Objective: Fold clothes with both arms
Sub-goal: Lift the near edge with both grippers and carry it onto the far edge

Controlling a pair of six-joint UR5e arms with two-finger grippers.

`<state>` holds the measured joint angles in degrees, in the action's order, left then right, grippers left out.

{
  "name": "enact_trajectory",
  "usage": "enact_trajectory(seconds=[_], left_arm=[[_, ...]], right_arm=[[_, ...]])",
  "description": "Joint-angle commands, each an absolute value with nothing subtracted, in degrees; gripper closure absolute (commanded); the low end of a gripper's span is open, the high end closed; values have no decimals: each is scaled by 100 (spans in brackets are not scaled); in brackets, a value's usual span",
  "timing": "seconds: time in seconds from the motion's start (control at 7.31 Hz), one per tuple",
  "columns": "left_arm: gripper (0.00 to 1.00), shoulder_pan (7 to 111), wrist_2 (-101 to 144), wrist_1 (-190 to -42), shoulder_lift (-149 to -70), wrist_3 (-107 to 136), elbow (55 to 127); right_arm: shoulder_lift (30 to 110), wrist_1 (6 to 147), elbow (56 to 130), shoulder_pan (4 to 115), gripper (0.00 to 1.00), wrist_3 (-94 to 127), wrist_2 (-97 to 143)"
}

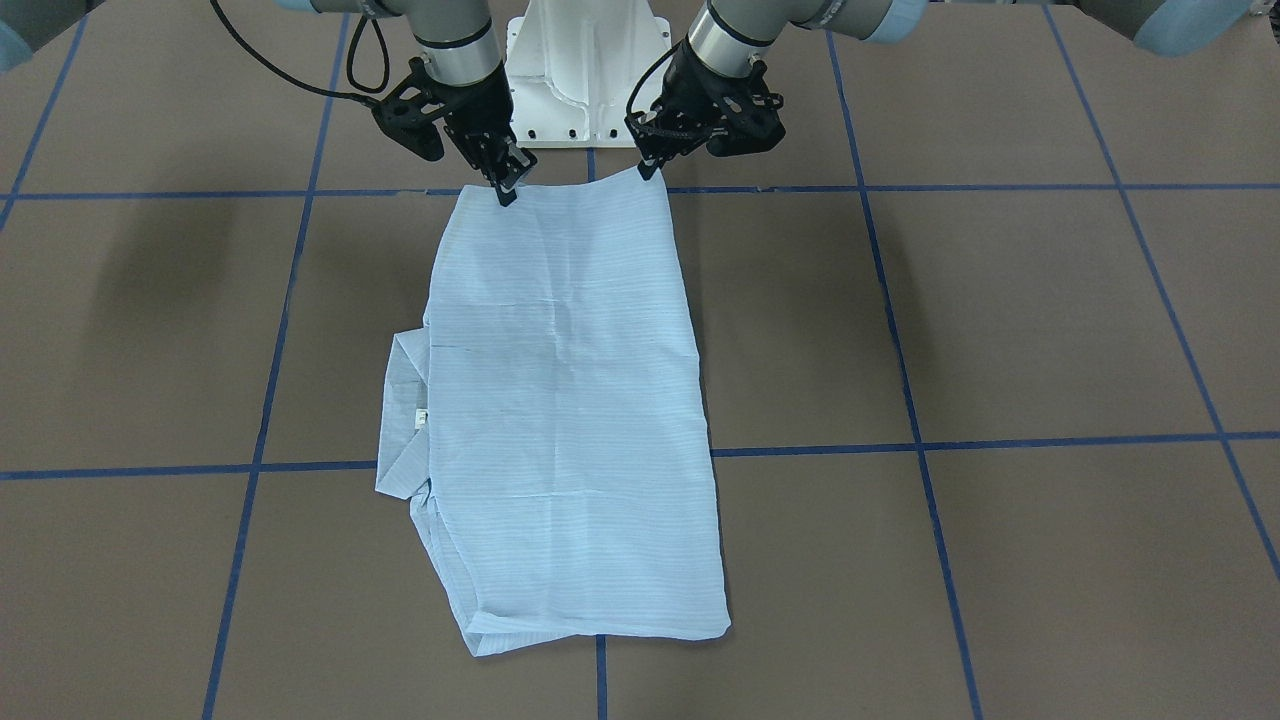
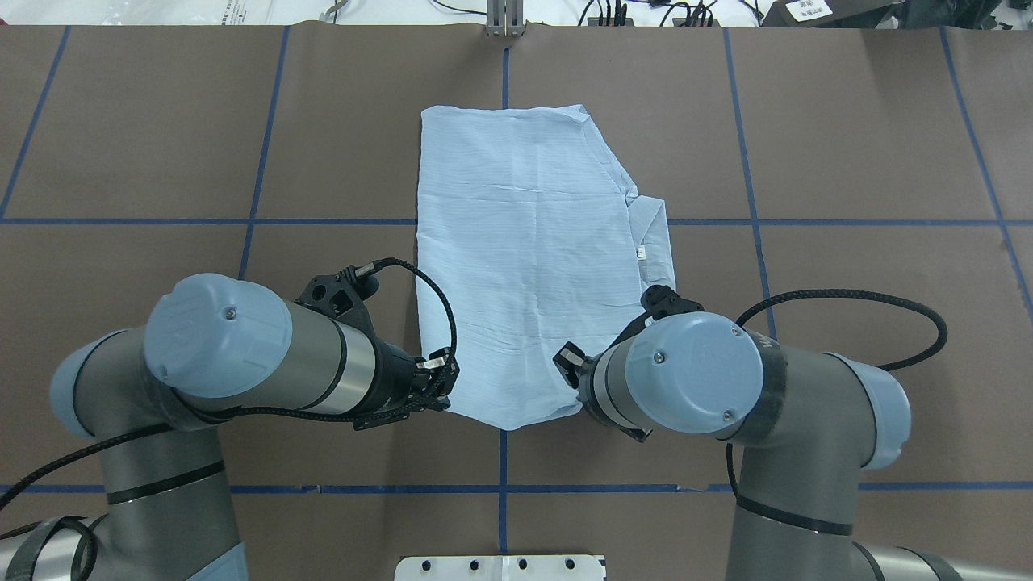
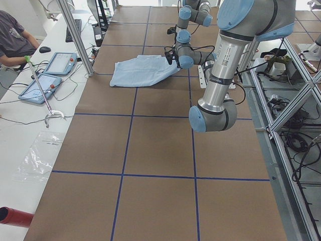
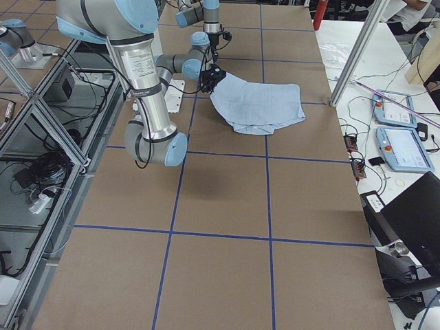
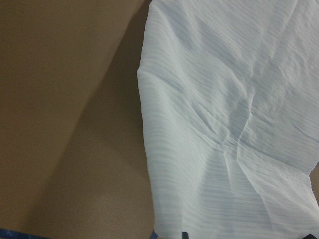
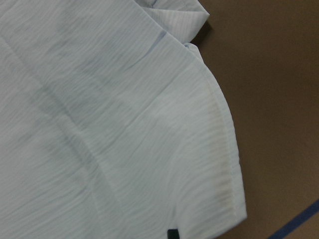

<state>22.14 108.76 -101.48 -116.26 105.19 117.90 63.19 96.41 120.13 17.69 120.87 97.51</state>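
The pale-blue striped shirt (image 1: 570, 400) lies folded into a long panel on the brown table, with its collar (image 1: 400, 420) sticking out on one side. My left gripper (image 1: 650, 170) is shut on the shirt's near corner on my left. My right gripper (image 1: 505, 187) is shut on the near corner on my right. Both corners are lifted slightly off the table. From overhead the shirt (image 2: 524, 266) runs away from me between the left gripper (image 2: 448, 386) and the right gripper (image 2: 569, 379). The shirt fills much of the left wrist view (image 5: 224, 124) and most of the right wrist view (image 6: 99, 124).
The white pedestal base (image 1: 585, 70) stands just behind the grippers. Blue tape lines (image 1: 1000, 442) grid the brown table. Across the table, on the operators' side, stand an aluminium post (image 4: 350, 62) and tablets (image 4: 402, 148). A seated person (image 3: 15, 40) is there too.
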Motion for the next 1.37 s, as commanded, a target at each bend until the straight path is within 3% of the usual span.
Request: enact_trajectory(seconds=[0.0, 0.55, 0.82, 1.23], left_arm=[[100, 2162, 11179, -9468, -11637, 10599, 12512], [100, 1494, 11268, -8668, -11637, 11178, 13156], [100, 1634, 11207, -8675, -11663, 11075, 12965], [100, 2695, 11267, -8980, -11943, 10530, 12439]], right_arm=[[6293, 10132, 12680, 1460, 100, 12094, 10193], [6284, 10643, 13359, 1186, 100, 12111, 10661], [6215, 10617, 13211, 1544, 100, 11693, 10556], [5890, 10582, 12457, 2397, 100, 10464, 10512]])
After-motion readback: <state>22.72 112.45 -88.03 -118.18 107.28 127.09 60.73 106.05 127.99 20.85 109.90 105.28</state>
